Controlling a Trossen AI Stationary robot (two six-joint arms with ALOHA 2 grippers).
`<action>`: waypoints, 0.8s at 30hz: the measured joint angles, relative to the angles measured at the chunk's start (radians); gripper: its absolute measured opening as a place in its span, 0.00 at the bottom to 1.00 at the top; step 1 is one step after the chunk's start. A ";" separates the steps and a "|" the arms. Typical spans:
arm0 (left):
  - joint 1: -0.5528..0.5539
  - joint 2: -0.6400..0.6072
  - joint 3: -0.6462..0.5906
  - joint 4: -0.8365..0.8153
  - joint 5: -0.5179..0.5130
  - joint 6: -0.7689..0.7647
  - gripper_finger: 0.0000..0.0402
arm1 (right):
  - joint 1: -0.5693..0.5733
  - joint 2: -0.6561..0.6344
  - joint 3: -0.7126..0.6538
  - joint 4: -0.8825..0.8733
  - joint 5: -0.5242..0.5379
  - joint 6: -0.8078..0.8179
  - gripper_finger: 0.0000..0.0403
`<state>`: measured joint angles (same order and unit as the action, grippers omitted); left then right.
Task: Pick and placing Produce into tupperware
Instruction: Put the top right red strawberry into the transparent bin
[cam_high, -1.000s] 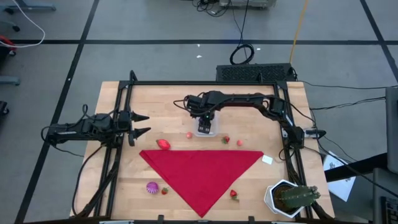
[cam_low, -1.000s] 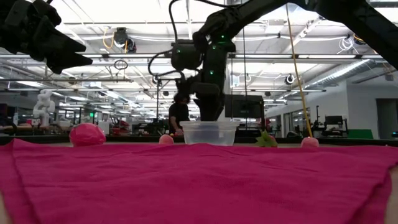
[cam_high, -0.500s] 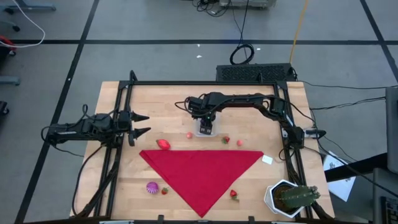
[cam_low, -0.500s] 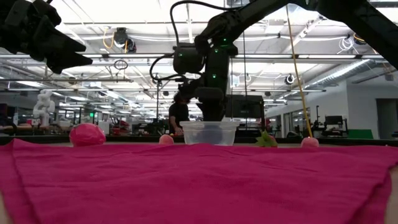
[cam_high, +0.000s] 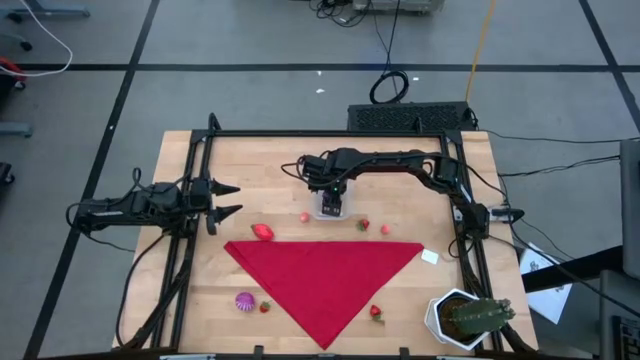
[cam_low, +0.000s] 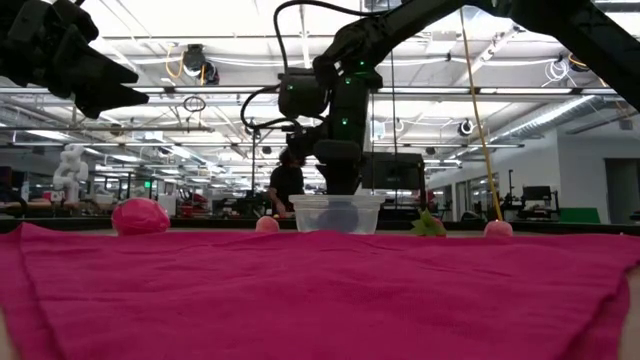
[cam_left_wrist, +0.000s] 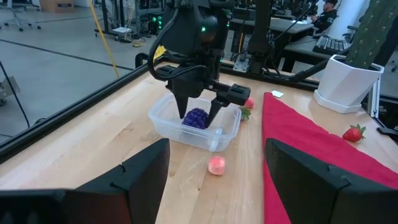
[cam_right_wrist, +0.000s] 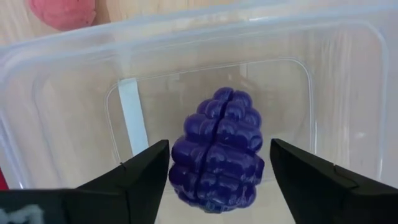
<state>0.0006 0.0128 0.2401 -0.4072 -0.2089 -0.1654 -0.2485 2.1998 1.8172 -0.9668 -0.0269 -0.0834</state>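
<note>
Right gripper (cam_left_wrist: 200, 111), fingers parted and gripping nothing, poised directly above the purple grape cluster (cam_right_wrist: 217, 149) lying inside the tupperware (cam_left_wrist: 163, 118) mid-table, the open left gripper (cam_high: 224, 200) waiting far left.

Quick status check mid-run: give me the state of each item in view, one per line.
Right end effector: open, over the tub.
Purple grapes: inside the tub, released.
Tupperware: lidless, upright.
Left end effector: open, waiting at the table's left edge.
Red cloth: spread flat.
Cactus pot: upright.
</note>
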 joint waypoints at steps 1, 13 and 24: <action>0.000 0.000 0.000 0.000 0.000 0.000 0.67 | 0.000 0.000 0.000 -0.001 0.000 0.000 0.70; 0.000 0.000 0.000 0.000 0.000 0.000 0.67 | 0.000 -0.010 0.000 -0.012 0.000 0.009 0.74; 0.000 0.000 0.000 0.000 0.000 -0.002 0.67 | 0.000 -0.132 0.000 -0.012 0.000 0.043 0.74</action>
<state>0.0003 0.0131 0.2401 -0.4067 -0.2089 -0.1677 -0.2489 2.0681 1.8175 -0.9792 -0.0265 -0.0407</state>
